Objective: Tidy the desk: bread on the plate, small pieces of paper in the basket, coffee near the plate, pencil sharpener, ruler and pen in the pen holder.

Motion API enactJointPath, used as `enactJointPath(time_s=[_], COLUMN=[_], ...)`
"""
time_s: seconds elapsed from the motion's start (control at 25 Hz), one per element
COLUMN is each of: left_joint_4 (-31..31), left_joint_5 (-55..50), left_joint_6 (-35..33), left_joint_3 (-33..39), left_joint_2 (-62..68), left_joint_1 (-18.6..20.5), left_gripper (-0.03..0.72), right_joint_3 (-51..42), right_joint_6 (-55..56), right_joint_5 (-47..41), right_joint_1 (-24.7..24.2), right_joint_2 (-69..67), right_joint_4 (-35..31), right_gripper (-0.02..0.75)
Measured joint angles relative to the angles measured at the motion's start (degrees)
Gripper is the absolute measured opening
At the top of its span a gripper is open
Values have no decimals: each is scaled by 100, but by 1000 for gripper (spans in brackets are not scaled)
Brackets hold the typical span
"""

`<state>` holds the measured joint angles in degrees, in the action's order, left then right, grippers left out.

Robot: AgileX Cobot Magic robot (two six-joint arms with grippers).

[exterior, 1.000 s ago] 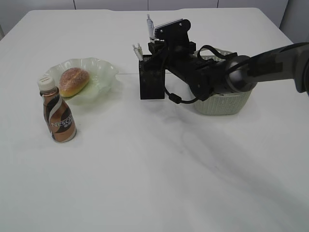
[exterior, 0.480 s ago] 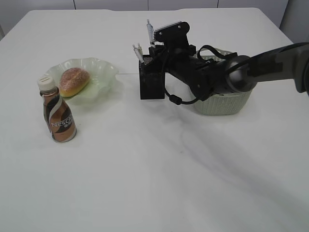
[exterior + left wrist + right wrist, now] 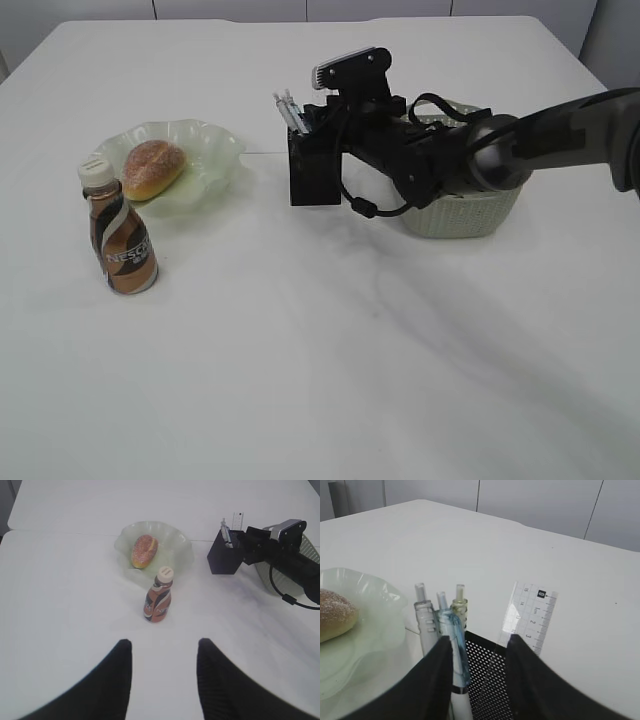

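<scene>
Three pens (image 3: 441, 625) stand in the black mesh pen holder (image 3: 314, 168), long axes near upright, their tips leaning toward the plate side. Beside them a clear ruler (image 3: 529, 617) also stands on end in the holder, scale running vertically.

The right arm reaches in from the right of the exterior view, low over the tabletop (image 3: 330, 340), passing in front of the pale woven basket (image 3: 470, 212). Its right end effector (image 3: 477, 672) sits just above the holder's rim, fingers apart with nothing between them; one finger overlaps the pens in the wrist view, but whether it touches them cannot be told. The left end effector (image 3: 162, 675) hovers well back from the objects, fingers spread and empty.

The bread (image 3: 152, 168) lies on the wavy green plate (image 3: 215, 150), its long axis slanting across the dish. The coffee bottle (image 3: 118, 232) stands upright just beside the plate's near edge.

The ruler's markings are legible only in the right wrist view; the exterior view hides the ruler behind the arm. The left wrist view shows bottle, plate and holder together from farther back.
</scene>
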<state>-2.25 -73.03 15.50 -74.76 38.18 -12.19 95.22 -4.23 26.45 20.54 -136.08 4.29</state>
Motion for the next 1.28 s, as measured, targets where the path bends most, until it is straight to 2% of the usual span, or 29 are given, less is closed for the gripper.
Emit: enactJointPath(time_s=[0.12, 0.28, 0.68, 0.84, 0.96, 1.08, 1.28], left_joint_4=[0, 0, -68, 6, 47, 69, 102], left_joint_5=[0, 0, 0, 0, 0, 0, 0], left_joint_6=[0, 0, -59, -369, -429, -483, -505], left_joint_3=[0, 0, 0, 0, 0, 0, 0], left_joint_2=[0, 0, 0, 0, 0, 0, 0], left_joint_1=[0, 0, 0, 0, 0, 0, 0], left_gripper=[311, 310, 321, 420, 503, 529, 537], right_joint_3=[0, 0, 0, 0, 0, 0, 0], right_joint_6=[30, 175, 463, 491, 558, 571, 570], right_joint_5=[-258, -1145, -4455, -5429, -6245, -7149, -8454], right_joint_1=[0, 0, 0, 0, 0, 0, 0], right_joint_2=[10, 280, 2251, 3304, 4063, 4707, 5607], right_joint_4=[0, 0, -165, -211, -223, -223, -223], right_gripper=[301, 302, 302, 307, 342, 379, 387])
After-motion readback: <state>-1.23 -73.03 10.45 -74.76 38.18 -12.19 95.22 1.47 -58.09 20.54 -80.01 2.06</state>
